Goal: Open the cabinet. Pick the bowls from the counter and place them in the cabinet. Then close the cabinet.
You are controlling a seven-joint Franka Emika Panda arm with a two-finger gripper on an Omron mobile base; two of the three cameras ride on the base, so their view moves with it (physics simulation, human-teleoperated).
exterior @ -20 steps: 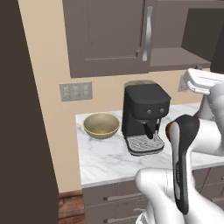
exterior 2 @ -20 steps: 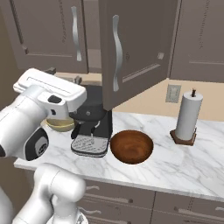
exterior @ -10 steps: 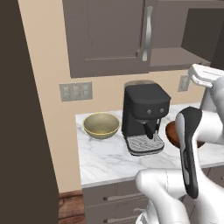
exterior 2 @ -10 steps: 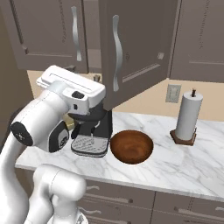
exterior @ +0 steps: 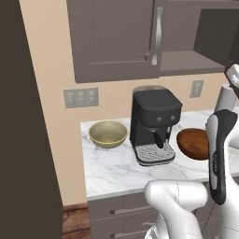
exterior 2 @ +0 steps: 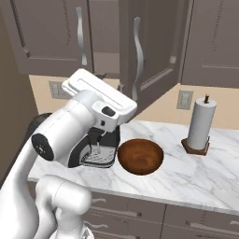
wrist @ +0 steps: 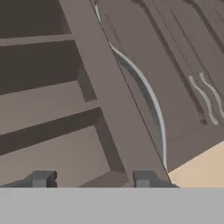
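The cabinet (exterior 2: 42, 32) hangs above the counter (exterior 2: 186, 179); its left door is closed and its right door (exterior 2: 151, 51) stands swung out, handle (exterior 2: 136, 51) facing me. In the hand view, my gripper (wrist: 92, 179) is open with nothing between its tips, facing the open door's edge (wrist: 109, 96) and the inner shelf (wrist: 48, 103). The reddish-brown bowl (exterior 2: 140, 156) sits on the marble in front of the open door. The olive-yellow bowl (exterior: 108, 134) rests left of the coffee machine (exterior: 154, 123). My white hand (exterior 2: 100, 98) hovers above the machine.
A paper towel roll (exterior 2: 201, 126) on a wooden stand sits at the right of the counter. Grey drawers (exterior: 112, 212) run below the slab. A tall dark panel (exterior: 25, 121) bounds the left side. Wall outlets (exterior: 80, 97) are above the olive-yellow bowl.
My hand has swung to the right, toward the open door, and the jaws have narrowed somewhat. Both bowls and the left door have stayed put, but the open door has swung slightly.
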